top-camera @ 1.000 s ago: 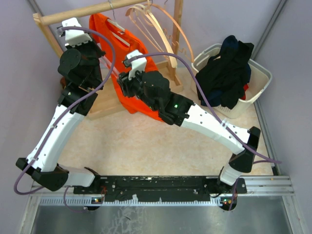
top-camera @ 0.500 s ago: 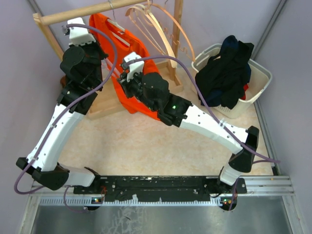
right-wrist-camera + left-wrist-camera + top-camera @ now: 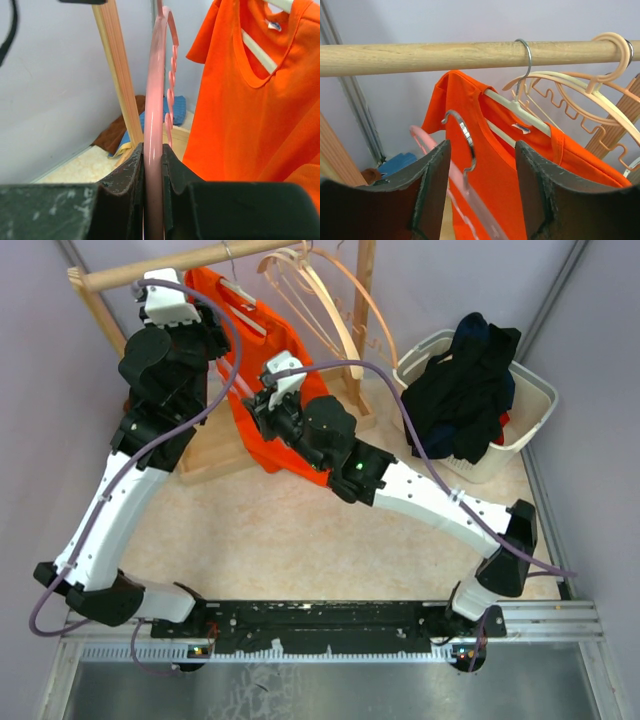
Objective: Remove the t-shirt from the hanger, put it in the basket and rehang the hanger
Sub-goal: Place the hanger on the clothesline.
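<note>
An orange t-shirt (image 3: 268, 340) (image 3: 500, 170) (image 3: 250, 110) hangs on a white hanger (image 3: 520, 112) whose metal hook sits over the wooden rod (image 3: 420, 57). In front of the shirt is a bare pink hanger (image 3: 156, 90) (image 3: 427, 145) with its own metal hook (image 3: 465, 140), which is off the rod. My right gripper (image 3: 152, 150) (image 3: 262, 405) is shut on the pink hanger's arm. Just below the rod, my left gripper (image 3: 481, 150) (image 3: 210, 335) is open, with the pink hanger's hook standing loose between its fingers.
Several empty beige hangers (image 3: 320, 290) hang on the rod to the right of the shirt. The rack's wooden post (image 3: 117, 70) stands to the left. A white laundry basket (image 3: 530, 410) holding dark clothes (image 3: 470, 380) sits at the right. Blue and brown cloths (image 3: 175, 107) lie under the rack.
My left gripper has opened and let go of the pink hanger's hook, and shifted slightly at the same height. My right gripper has closed on the pink hanger's arm.
</note>
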Tool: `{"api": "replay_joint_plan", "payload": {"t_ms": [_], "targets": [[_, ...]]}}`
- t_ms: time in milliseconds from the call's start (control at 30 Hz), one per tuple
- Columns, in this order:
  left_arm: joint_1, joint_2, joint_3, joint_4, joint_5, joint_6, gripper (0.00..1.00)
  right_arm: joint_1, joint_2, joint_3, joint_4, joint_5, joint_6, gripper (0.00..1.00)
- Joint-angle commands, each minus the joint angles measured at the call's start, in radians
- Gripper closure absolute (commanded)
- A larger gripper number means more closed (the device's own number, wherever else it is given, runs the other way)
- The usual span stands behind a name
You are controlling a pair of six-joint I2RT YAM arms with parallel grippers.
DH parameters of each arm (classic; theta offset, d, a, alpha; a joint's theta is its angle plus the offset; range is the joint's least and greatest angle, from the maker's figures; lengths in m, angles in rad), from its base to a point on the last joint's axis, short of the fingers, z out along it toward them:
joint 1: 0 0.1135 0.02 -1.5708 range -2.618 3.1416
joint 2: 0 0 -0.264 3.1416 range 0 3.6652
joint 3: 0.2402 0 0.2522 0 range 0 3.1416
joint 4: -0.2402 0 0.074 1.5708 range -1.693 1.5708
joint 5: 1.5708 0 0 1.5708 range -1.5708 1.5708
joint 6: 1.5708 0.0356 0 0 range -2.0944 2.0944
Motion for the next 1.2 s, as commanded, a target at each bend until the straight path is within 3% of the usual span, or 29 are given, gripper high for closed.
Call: {"api": "replay_joint_plan", "payload": {"t_ms": [0, 267, 500, 767, 1167], "targets": [[-0.006, -0.078, 0.005, -0.017, 0.003, 0.019, 0.38, -0.047, -0.007, 0.086, 0.146, -0.057, 0.025, 1.00], [-0.005, -0.256, -0.130, 0.051, -0.041, 0.055, 0.20, -0.093, 0.107, 0.206, 0.184, -0.120, 0.039, 1.00], [-0.005, -0.421, -0.349, 0.201, -0.006, 0.059, 0.01, -0.113, 0.187, 0.308, 0.198, -0.173, 0.059, 1.00], [-0.005, -0.542, -0.467, 0.239, 0.065, 0.000, 0.01, -0.122, 0.273, 0.433, 0.178, -0.204, 0.075, 1.00], [-0.006, -0.618, -0.511, 0.206, 0.147, -0.073, 0.01, -0.132, 0.453, 0.637, 0.128, -0.224, 0.132, 1.00]]}}
